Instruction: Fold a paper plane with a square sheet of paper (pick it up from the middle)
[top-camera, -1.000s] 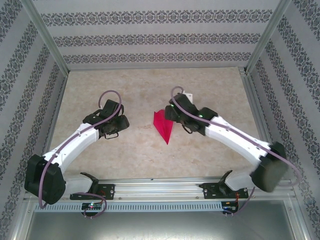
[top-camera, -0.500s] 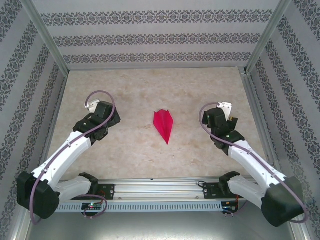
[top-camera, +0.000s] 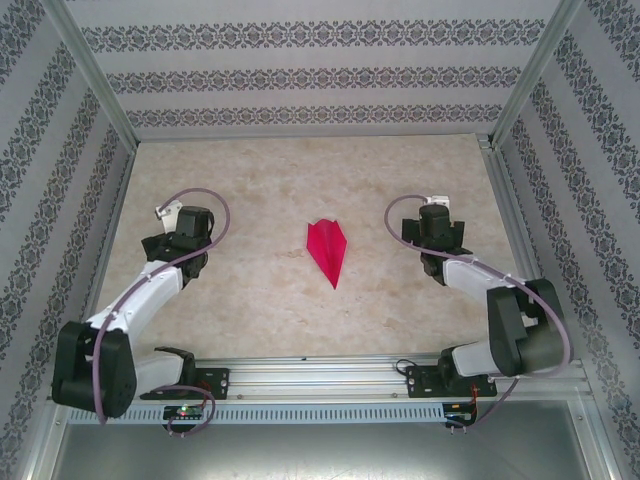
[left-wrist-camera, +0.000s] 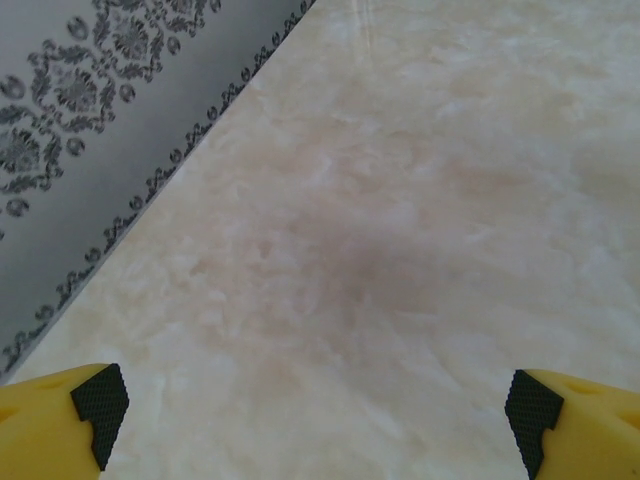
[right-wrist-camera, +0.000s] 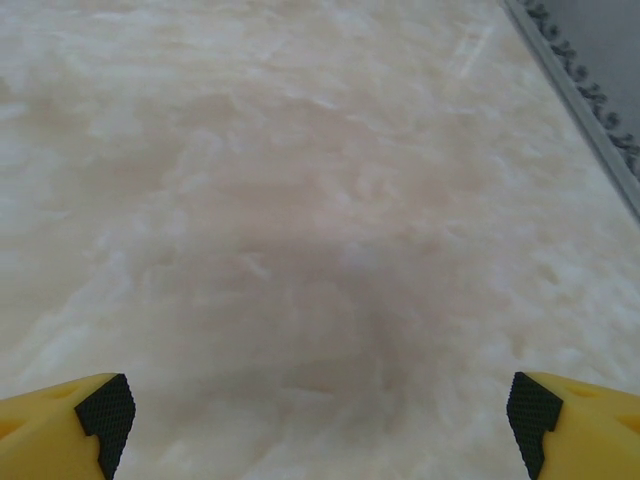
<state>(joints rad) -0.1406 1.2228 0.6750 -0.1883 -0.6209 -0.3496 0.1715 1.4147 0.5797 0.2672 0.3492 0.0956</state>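
Where the pale marbled table (top-camera: 250, 310) lies between the two arms, the paper plane (top-camera: 328, 250) rests flat near its middle. It is a magenta-pink dart, with its broad end toward the far wall, its point toward the arm bases, and a crease running down its length. Nothing touches it. The left arm (top-camera: 140, 295) sits to the left of the plane and the right arm (top-camera: 470, 275) to its right, each well apart from it. In the left wrist view, the left gripper (left-wrist-camera: 312, 405) is spread wide. Its yellow fingers (left-wrist-camera: 50, 425) with black pads sit at the bottom corners, table surface lies between them, and the patterned wall (left-wrist-camera: 80, 120) runs along the left. The right gripper (right-wrist-camera: 316, 410) is likewise spread wide over the table and holds nothing. Its fingers (right-wrist-camera: 580, 420) are far apart, and a metal frame rail (right-wrist-camera: 580, 100) crosses the upper right.
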